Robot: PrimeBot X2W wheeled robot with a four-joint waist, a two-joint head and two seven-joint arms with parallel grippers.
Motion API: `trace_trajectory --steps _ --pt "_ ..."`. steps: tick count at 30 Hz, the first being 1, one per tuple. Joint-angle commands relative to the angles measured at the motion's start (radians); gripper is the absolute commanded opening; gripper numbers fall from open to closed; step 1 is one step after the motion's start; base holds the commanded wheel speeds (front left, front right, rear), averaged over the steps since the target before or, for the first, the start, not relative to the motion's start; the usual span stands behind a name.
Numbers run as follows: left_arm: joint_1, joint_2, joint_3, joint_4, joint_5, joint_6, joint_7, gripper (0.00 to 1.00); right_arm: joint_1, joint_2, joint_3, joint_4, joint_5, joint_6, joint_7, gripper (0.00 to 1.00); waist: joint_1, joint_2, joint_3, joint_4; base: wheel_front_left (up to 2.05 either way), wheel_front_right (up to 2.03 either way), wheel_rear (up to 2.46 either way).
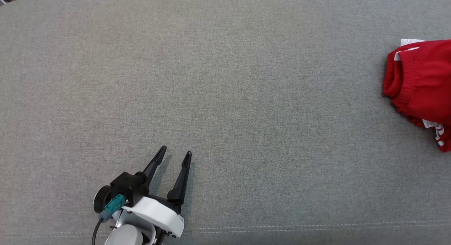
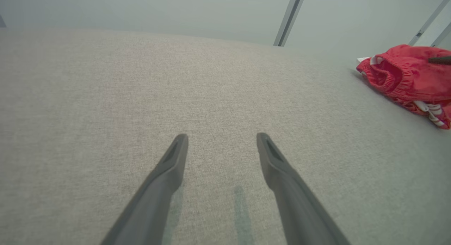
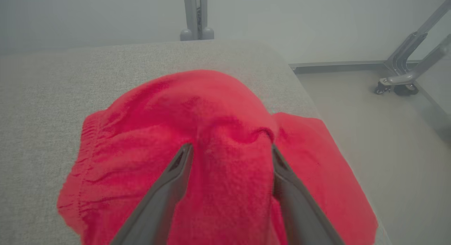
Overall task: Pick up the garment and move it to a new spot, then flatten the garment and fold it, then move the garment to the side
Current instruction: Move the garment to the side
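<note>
The garment point(image 1: 421, 79) is a red piece with an elastic waistband and white trim, bunched at the far right of the grey fabric surface point(image 1: 225, 97). In the right wrist view my right gripper point(image 3: 230, 147) stands open over the garment point(image 3: 211, 107), fingers spread wide with a raised fold of red cloth between them. My left gripper point(image 1: 176, 150) is at the lower left, open and holding nothing, far from the cloth. The left wrist view has my left gripper point(image 2: 222, 135) over bare surface and the garment point(image 2: 405, 75) at the upper right, a dark fingertip point(image 2: 440, 60) resting on it.
The garment lies close to the surface's right edge point(image 3: 306, 97); beyond it is floor with a metal frame on casters point(image 3: 387, 88). A stitched seam point(image 1: 282, 226) runs along the front edge. A metal post point(image 3: 196, 16) stands behind the surface.
</note>
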Motion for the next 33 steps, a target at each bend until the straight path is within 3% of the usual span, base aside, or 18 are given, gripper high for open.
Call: trace_trajectory --steps 1,2,7,10,14,22,27,33 --pt "-0.026 0.017 0.024 -0.024 -0.009 -0.007 -0.006 1.0 -0.013 -0.065 -0.008 0.003 -0.031 0.004 -0.037 1.0 0.0 0.0 0.001 0.0 0.0 0.0 0.0" --pt "-0.026 0.017 0.024 -0.024 -0.009 -0.007 -0.006 1.0 -0.013 -0.065 -0.008 0.003 -0.031 0.004 -0.037 1.0 0.0 0.0 0.001 0.0 0.0 0.0 0.0" --pt "-0.034 0.021 0.037 -0.031 -0.007 -0.007 -0.006 1.0 -0.013 -0.189 -0.122 0.008 -0.136 0.004 -0.139 1.0 0.0 0.0 0.0 -0.007 0.0 0.0 0.0" --pt "-0.036 0.02 0.044 -0.034 -0.001 -0.007 -0.006 1.0 -0.026 -0.178 -0.207 0.009 -0.225 0.004 -0.179 1.0 0.0 0.0 -0.013 -0.013 0.0 0.0 0.0" --pt "-0.031 0.016 0.062 -0.038 0.005 -0.007 -0.006 1.0 -0.043 -0.107 -0.331 -0.064 -0.344 0.004 -0.185 1.0 0.0 0.0 -0.034 -0.018 0.0 0.0 0.0" --pt "0.006 0.008 0.12 -0.041 0.027 -0.007 -0.006 1.0 0.245 0.152 -0.614 -0.48 -0.625 0.004 -0.186 1.0 0.0 0.0 -0.103 -0.015 0.0 0.0 0.0" --pt "0.029 0.003 0.164 -0.046 0.051 -0.007 -0.006 1.0 0.41 0.295 -0.664 -0.66 -0.721 0.004 -0.186 1.0 0.0 0.0 -0.144 0.005 0.0 0.0 0.0" --pt "0.061 -0.001 0.223 -0.047 0.097 -0.005 -0.006 1.0 0.534 0.38 -0.672 -0.756 -0.752 0.004 -0.186 1.0 0.0 0.0 -0.184 0.021 0.0 0.0 0.0"
